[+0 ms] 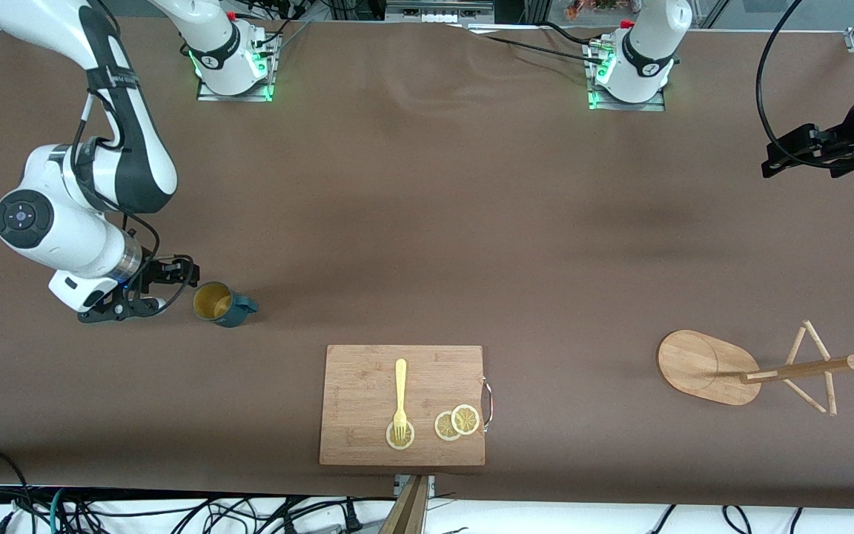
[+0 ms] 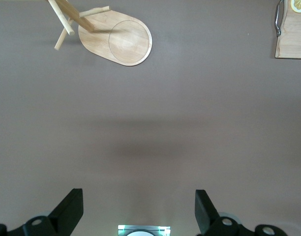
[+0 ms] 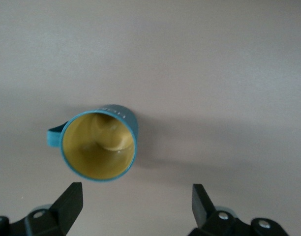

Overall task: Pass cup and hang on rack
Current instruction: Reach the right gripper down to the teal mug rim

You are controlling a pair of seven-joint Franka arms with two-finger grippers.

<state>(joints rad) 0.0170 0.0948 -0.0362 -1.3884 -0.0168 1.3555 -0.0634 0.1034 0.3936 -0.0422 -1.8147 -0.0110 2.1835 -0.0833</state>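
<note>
The dark teal cup [image 1: 221,304] stands upright on the table at the right arm's end, yellowish inside, handle pointing toward the board. My right gripper [image 1: 167,286] is open and empty, well higher than the cup and apart from it. In the right wrist view the cup [image 3: 99,147] sits just ahead of the gripper [image 3: 136,196], off toward one finger. The wooden rack [image 1: 709,367] stands at the left arm's end; its pole and pegs [image 1: 805,368] are bare. My left gripper [image 1: 772,158] waits open and empty, high over the table farther from the front camera than the rack. The left wrist view shows the rack base [image 2: 116,39] and the gripper [image 2: 139,201].
A rectangular wooden cutting board [image 1: 368,386] lies near the front edge at mid table, with a yellow fork [image 1: 400,397] and lemon slices [image 1: 457,423] on it. Its metal handle [image 1: 488,404] faces the rack. Cables lie along the front edge.
</note>
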